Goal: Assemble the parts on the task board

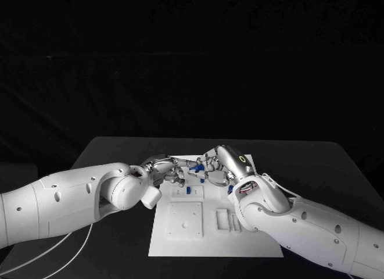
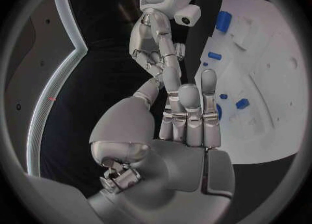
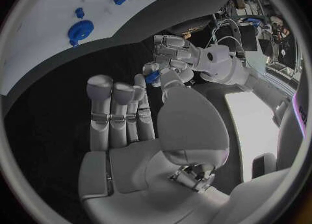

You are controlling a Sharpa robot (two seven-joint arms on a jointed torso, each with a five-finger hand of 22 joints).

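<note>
Left hand (image 1: 162, 167) pinching blue part (image 1: 194, 167) at board's (image 1: 242, 244) 12 o'clock edge; right hand (image 1: 215, 168) meeting it (grip unclear). Advise transferring slowly.

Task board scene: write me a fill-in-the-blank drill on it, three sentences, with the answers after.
1. The small part pinched by the left hand is coloured ___.
2. The right hand, fingers stretched out, holds ___.
3. The white task board lies on a ___ table.

Missing words: blue; nothing; black.
</note>
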